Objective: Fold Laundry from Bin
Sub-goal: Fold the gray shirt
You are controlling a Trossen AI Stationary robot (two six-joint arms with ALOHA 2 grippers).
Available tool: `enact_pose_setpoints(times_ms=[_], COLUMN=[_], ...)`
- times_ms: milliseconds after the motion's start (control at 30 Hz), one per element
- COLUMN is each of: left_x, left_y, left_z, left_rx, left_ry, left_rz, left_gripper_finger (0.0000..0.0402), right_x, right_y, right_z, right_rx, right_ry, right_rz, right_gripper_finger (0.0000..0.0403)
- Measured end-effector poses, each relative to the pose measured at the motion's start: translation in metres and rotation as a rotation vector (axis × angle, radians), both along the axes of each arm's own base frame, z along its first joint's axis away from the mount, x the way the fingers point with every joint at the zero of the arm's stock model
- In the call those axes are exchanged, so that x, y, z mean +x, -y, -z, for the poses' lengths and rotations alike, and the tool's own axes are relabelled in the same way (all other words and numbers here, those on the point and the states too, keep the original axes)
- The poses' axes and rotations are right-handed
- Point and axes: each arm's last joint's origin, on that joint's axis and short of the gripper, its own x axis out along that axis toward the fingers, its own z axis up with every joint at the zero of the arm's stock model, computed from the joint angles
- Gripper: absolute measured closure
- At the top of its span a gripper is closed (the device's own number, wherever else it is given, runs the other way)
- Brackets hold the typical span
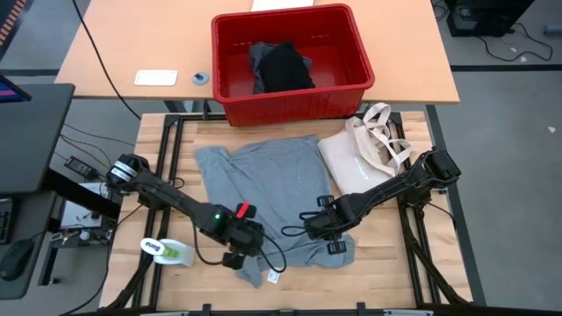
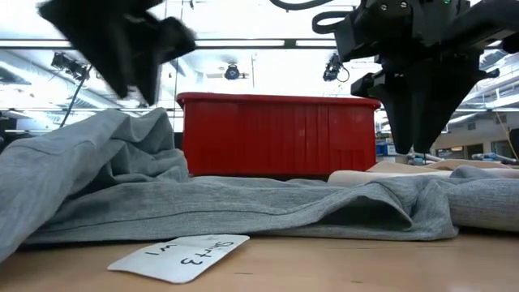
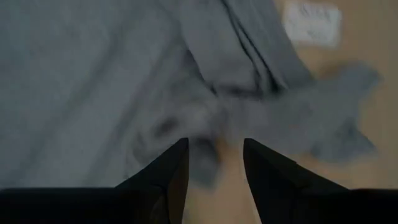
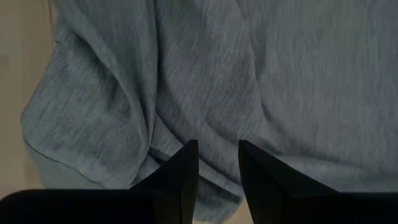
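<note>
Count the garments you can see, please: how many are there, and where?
3: a grey T-shirt spread on the table, and a black garment and a dark grey one in the red bin. More may lie hidden under them.

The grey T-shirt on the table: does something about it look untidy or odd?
Yes. The grey T-shirt lies crumpled, not flat: its near edge is bunched into folds by the left claw, and a white tag pokes out beside it.

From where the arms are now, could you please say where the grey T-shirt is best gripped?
Probably the near hem of the T-shirt, coming down from above. It lies spread on the table, so only its bunched, ridged edge offers a fold to pinch. The left pincer and right pincer, both open, hover over that edge.
</note>
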Motion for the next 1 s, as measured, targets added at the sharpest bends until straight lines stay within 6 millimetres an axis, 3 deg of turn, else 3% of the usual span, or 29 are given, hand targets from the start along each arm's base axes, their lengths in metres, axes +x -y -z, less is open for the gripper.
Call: enact_pose_setpoints(times_ms=[233, 467, 900, 1000], left_x=[-0.018, -0.020, -0.022, -0.018], left_y=[0.001, -0.013, -0.020, -0.021], left_z=[0.025, 0.056, 0.074, 0.074], left_rx=[0.001, 0.046, 0.073, 0.058], left_ry=[-0.168, -0.123, -0.079, -0.050], left_rz=[-0.058, -0.140, -0.090, -0.084], left_gripper_finger=[0.0247, 0.0247, 0.0249, 0.0278], right_x=[0.001, 0.003, 0.003, 0.003], right_y=[-0.001, -0.001, -0.002, -0.002], right_z=[0.000, 0.000, -0.001, -0.001], right_rx=[0.004, 0.010, 0.017, 0.017], right_ry=[0.014, 0.029, 0.031, 0.032], right_rz=[-0.009, -0.014, -0.017, -0.017], right_gripper_finger=[0.0281, 0.0281, 0.0281, 0.0281])
